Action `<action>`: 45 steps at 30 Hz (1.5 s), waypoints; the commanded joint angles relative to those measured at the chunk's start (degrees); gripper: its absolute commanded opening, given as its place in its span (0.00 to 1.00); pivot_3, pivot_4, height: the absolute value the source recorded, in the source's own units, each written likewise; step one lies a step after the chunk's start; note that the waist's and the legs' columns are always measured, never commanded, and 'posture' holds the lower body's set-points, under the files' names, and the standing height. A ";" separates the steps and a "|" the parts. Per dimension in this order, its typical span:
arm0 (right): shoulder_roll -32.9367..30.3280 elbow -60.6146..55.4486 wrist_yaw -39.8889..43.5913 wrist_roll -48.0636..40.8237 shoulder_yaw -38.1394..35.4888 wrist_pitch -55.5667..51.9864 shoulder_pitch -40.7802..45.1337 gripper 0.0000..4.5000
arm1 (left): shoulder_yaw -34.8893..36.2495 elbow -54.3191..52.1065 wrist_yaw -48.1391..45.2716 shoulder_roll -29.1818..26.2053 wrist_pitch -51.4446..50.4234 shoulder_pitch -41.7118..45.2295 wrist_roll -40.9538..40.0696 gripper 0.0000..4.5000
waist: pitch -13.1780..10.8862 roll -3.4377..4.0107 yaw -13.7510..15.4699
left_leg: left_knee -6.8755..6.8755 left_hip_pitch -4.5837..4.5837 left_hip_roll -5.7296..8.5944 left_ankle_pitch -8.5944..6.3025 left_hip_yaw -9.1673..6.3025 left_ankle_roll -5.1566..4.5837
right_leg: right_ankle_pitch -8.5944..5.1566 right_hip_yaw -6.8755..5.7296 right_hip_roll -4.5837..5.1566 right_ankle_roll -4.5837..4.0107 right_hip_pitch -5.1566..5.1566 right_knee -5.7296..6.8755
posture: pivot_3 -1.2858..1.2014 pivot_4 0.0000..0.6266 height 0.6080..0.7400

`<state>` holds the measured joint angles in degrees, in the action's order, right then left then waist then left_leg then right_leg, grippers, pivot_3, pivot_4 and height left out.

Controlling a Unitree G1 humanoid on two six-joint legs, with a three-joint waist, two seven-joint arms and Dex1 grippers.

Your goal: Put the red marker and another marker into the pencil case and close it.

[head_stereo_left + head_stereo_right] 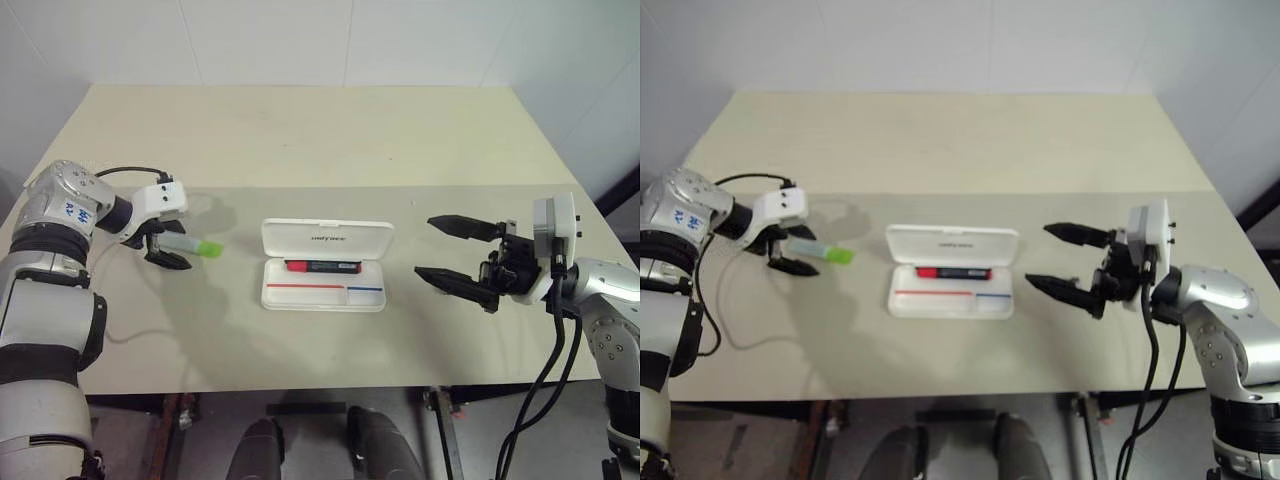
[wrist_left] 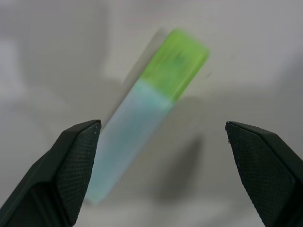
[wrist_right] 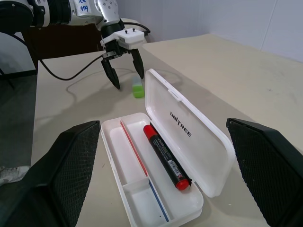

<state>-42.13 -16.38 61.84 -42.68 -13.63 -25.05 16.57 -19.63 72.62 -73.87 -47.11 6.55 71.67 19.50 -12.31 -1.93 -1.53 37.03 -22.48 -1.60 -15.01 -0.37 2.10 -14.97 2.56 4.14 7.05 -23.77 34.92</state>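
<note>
While the red marker (image 1: 323,266) already lies in the open pencil case (image 1: 325,298) at mid-desk, the left tool (image 1: 168,247) hangs spread over the green-capped marker (image 1: 197,246), its fingers either side, likely lining up a pinch. The right tool (image 1: 462,256), spread and empty, waits level just beside the case, probably to shut the lid. From the head views, contact between left fingers and marker is hard to judge.

beige table (image 1: 300,130), pencil case (image 1: 325,240) (open), highlighter (image 1: 195,245)
</note>
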 commanded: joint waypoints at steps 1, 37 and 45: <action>0.17 -0.30 0.54 0.05 -0.21 1.26 0.42 1.00 | -0.03 0.95 0.61 0.75 1.17 1.95 1.34 1.00 | 0.00 0.00 0.04 | 0.00 0.00 0.00 0.00 0.00 0.00 | 0.00 0.00 0.00 0.00 0.00 0.00 | 0.52 0.24 1.00; -0.01 0.86 0.55 0.95 -0.32 3.19 0.26 1.00 | 5.37 1.51 7.19 3.15 4.22 2.50 0.78 0.25 | 0.00 0.01 0.11 | 0.11 0.10 0.01 0.06 0.01 -0.01 | 0.03 0.05 -0.01 0.04 0.07 0.20 | 0.52 0.24 1.00; -0.97 -0.23 -0.19 0.49 -1.64 2.48 -0.87 1.00 | 15.70 -11.81 2.29 2.15 8.38 1.56 -11.60 0.25 | 0.00 0.00 0.10 | 0.08 -0.01 -0.01 -0.02 0.01 0.07 | 0.04 0.05 -0.01 0.08 0.01 0.12 | 0.52 0.24 1.00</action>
<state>-42.19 -15.00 61.91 -41.50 -13.27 -22.66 15.64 -7.20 66.05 -69.94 -44.14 15.01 72.43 12.73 -12.31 -1.93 -1.43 37.11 -22.52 -1.61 -15.03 -0.36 2.17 -14.93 2.60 4.13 7.13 -23.76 35.07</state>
